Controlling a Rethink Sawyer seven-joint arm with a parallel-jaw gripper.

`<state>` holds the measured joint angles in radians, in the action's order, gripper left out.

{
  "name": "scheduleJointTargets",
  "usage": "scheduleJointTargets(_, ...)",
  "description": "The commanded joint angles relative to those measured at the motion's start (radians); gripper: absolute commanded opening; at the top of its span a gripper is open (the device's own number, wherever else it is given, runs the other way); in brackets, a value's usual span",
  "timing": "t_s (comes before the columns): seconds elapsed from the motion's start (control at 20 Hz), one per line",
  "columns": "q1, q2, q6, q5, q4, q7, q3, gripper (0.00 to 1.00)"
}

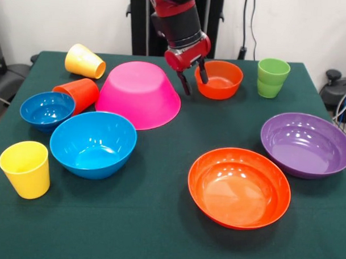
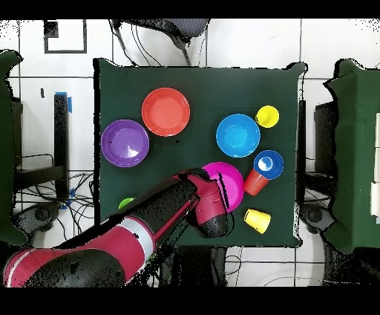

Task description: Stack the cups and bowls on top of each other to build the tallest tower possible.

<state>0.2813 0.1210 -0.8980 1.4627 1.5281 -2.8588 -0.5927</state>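
With fingers apart and empty, the gripper hangs between the upturned large glossy pink plastic bowl and the small orange plastic bowl at the table's far side, so the tower seems unstarted and the next move calls for clamping that orange rim

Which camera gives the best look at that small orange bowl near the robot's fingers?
The front view. There the small orange bowl stands upright in full sight, beside the open fingers of the gripper. In the overhead view the robot's arm covers that spot, so the bowl cannot be seen.
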Motion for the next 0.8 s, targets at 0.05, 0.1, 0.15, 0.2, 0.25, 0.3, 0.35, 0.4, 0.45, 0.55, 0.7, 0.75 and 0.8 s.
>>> scheduleJointTargets(0.05,-0.049,-0.019,0.04,-0.103,0.021,0.098,0.196,1.0)
scheduleJointTargets(0.1,-0.051,-0.019,0.038,-0.105,0.021,0.1,0.197,1.0)
scheduleJointTargets(0.15,-0.052,-0.018,0.037,-0.106,0.022,0.103,0.198,1.0)
scheduleJointTargets(0.2,-0.053,-0.019,0.038,-0.105,0.022,0.103,0.198,1.0)
scheduleJointTargets(0.25,-0.053,-0.019,0.038,-0.104,0.022,0.103,0.198,1.0)
scheduleJointTargets(0.3,-0.052,-0.019,0.039,-0.102,0.022,0.101,0.198,1.0)
scheduleJointTargets(0.35,-0.051,-0.018,0.039,-0.102,0.022,0.1,0.198,1.0)
scheduleJointTargets(0.4,-0.05,-0.018,0.04,-0.1,0.022,0.097,0.198,1.0)
scheduleJointTargets(0.45,-0.049,-0.018,0.041,-0.099,0.022,0.095,0.198,1.0)
scheduleJointTargets(0.55,-0.042,-0.02,0.048,-0.095,0.023,0.089,0.196,1.0)
scheduleJointTargets(0.7,-0.018,-0.031,0.071,-0.069,0.019,0.066,0.187,1.0)
scheduleJointTargets(0.75,-0.011,-0.035,0.076,-0.061,0.017,0.06,0.184,1.0)
scheduleJointTargets(0.8,-0.004,-0.039,0.081,-0.052,0.015,0.054,0.18,1.0)
